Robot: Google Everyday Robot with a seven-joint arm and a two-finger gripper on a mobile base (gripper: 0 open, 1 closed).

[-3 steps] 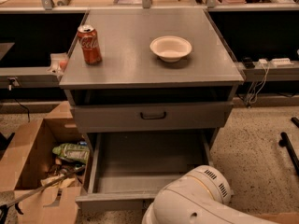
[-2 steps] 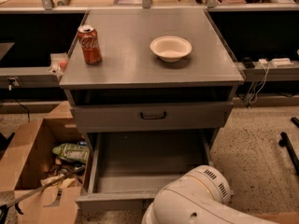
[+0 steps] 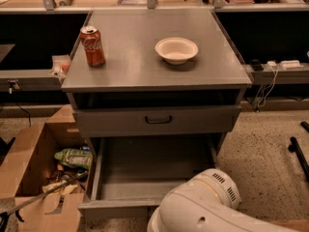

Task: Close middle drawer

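While the white arm housing bulks up at the bottom edge, the gripper is nowhere in sight, so clenched or released, I cannot tell. Just beyond, the middle drawer is pulled right out, its front panel nearest the arm and its long walls running straight back under the table. The push should go directly away. Further back are the upper drawer, a can and a bowl.

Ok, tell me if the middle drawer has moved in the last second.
No. The middle drawer is pulled out as far past the upper drawer as before. The end effector is out of view; only the white arm shows.
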